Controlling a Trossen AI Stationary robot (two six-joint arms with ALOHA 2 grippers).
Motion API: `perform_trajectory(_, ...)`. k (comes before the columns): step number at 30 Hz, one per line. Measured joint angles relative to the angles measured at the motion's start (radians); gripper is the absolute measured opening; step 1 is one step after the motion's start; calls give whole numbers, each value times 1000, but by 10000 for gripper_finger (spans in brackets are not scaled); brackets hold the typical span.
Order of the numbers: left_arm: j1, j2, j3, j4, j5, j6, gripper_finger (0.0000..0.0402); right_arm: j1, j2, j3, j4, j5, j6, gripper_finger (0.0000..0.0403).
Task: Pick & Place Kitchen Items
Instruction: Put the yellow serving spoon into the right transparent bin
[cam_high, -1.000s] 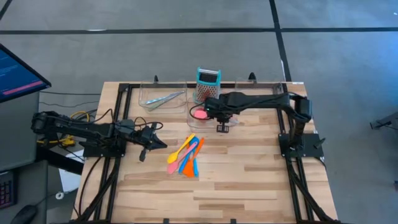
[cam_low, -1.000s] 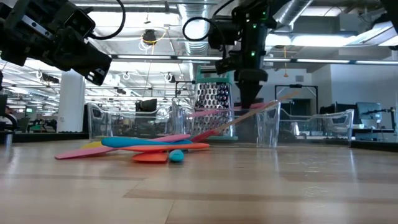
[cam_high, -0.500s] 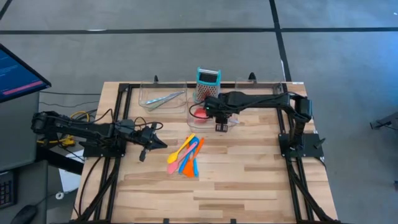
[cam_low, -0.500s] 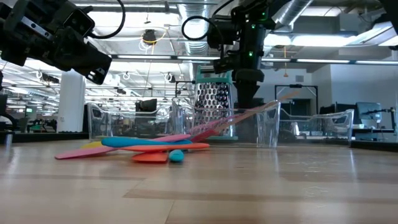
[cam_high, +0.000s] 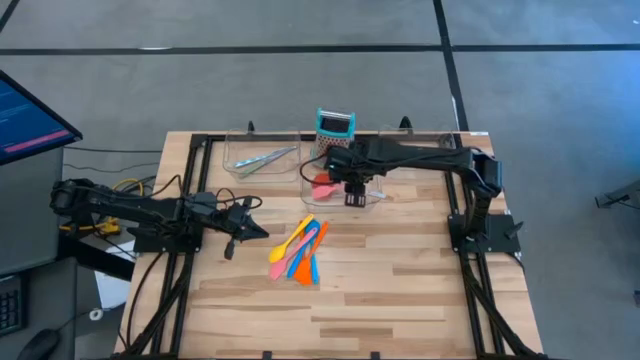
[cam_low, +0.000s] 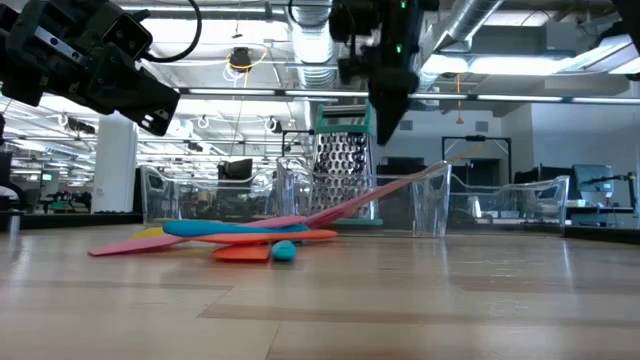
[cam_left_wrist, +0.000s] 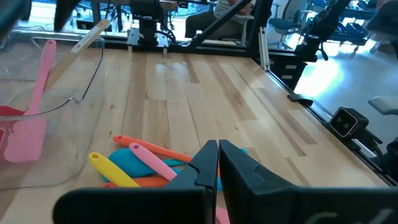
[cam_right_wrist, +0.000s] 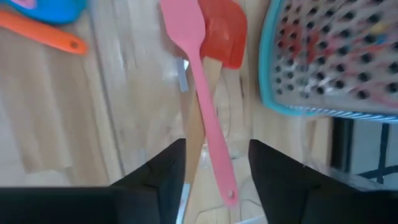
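Observation:
My right gripper (cam_high: 353, 196) hangs open above the middle clear tray (cam_high: 305, 192), touching nothing. Below its fingers (cam_right_wrist: 216, 144) a pink spatula (cam_right_wrist: 203, 93) lies over a red spatula (cam_right_wrist: 225, 34) with a wooden handle. In the low view the pink spatula (cam_low: 385, 190) slants, its head down in the tray and its handle up on the tray's rim. A pile of orange, pink, yellow and blue utensils (cam_high: 298, 250) lies on the table's middle. Silvery tongs (cam_high: 262, 159) lie in the far-left tray. My left gripper (cam_high: 262, 231) waits shut, left of the pile (cam_left_wrist: 143, 168).
A teal-topped metal grater (cam_high: 335, 130) stands just behind the middle tray, close to my right gripper (cam_low: 385, 120). A further clear tray (cam_low: 520, 205) stands at the far right. The wooden table (cam_high: 400, 290) lies bare in front of the pile.
My right gripper has opened, let go of the pink spatula and risen straight up from the middle tray. The spatula stays in the tray, its handle leaning on the rim.

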Motion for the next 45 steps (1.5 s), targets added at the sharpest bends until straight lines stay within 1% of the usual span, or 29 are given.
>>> perform_trajectory(2,0,0,0,0,0,0,3,14,0,48,-31,0,17,139)
perform_trajectory(5,0,0,0,0,0,-2,3,43,0,102,-77,-4,76,93)
perform_trajectory(9,0,0,0,0,0,-2,3,103,-1,116,-104,-7,92,25)
perform_trajectory(11,0,0,0,0,0,-2,3,139,-1,116,-109,-8,87,7)
perform_trajectory(14,0,0,0,0,0,-3,3,195,-1,107,-87,-8,87,12)
perform_trajectory(19,0,0,0,0,0,-3,3,275,-1,89,-15,-17,78,3)
perform_trajectory(21,0,0,0,0,0,-3,3,297,-1,79,37,-42,63,3)
perform_trajectory(23,0,0,0,0,0,-3,3,311,-1,58,114,-95,27,1)
perform_trajectory(27,0,0,0,0,0,-3,3,318,0,41,237,-185,-17,1)
perform_trajectory(30,0,0,0,0,0,-3,3,315,0,40,298,-200,-47,1)
perform_trajectory(36,0,0,0,1,0,-3,3,294,0,40,371,-307,-70,1)
perform_trajectory(39,0,0,0,1,-4,11,3,287,0,40,370,-315,-72,1)
perform_trajectory(42,0,0,0,0,-39,25,3,283,0,40,367,-315,-72,1)
perform_trajectory(43,0,0,0,0,-55,-1,3,285,0,40,358,-309,-72,1)
perform_trajectory(45,0,0,0,0,-102,-89,3,294,0,40,322,-259,-72,1)
